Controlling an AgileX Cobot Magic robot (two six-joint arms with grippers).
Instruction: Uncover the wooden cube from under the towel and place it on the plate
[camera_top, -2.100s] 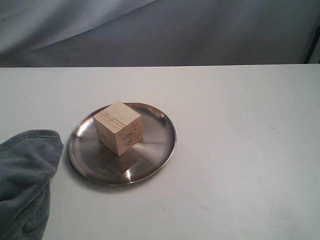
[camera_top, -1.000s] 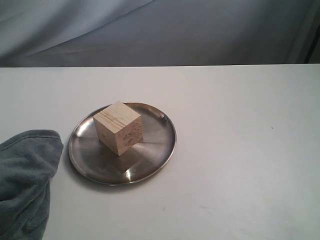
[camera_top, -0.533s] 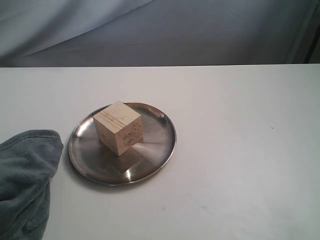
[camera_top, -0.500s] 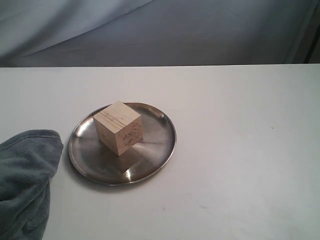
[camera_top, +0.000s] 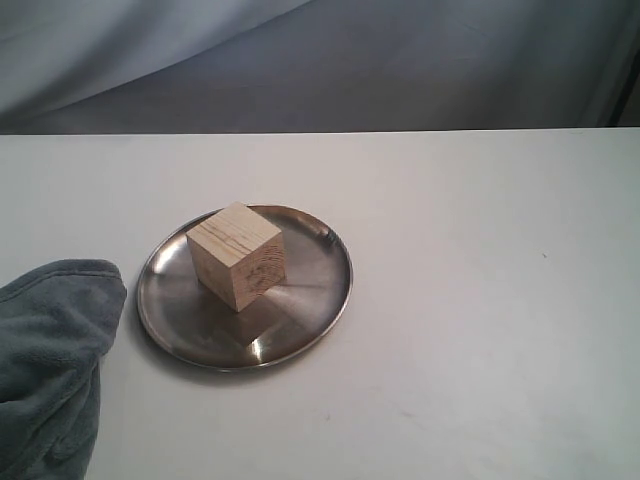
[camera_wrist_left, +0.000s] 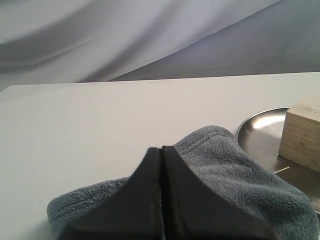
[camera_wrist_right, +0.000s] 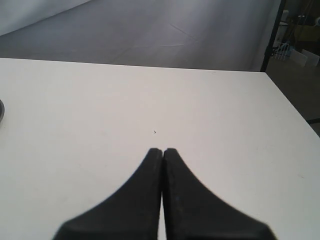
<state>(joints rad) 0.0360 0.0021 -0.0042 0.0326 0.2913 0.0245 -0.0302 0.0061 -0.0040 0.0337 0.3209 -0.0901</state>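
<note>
The pale wooden cube (camera_top: 237, 256) stands uncovered on the round steel plate (camera_top: 315, 290) left of the table's middle. The blue-grey towel (camera_top: 50, 360) lies bunched at the table's left front corner, just clear of the plate. No arm shows in the exterior view. In the left wrist view my left gripper (camera_wrist_left: 161, 148) is shut with nothing in it, held over the towel (camera_wrist_left: 235, 175); the cube (camera_wrist_left: 302, 132) and plate (camera_wrist_left: 260, 132) lie beyond. My right gripper (camera_wrist_right: 163, 150) is shut and empty above bare table.
The white table (camera_top: 480, 330) ends at a far edge against a grey cloth backdrop (camera_top: 320, 60). In the right wrist view the table's side edge (camera_wrist_right: 292, 107) shows, with a dark frame (camera_wrist_right: 274, 30) beyond it.
</note>
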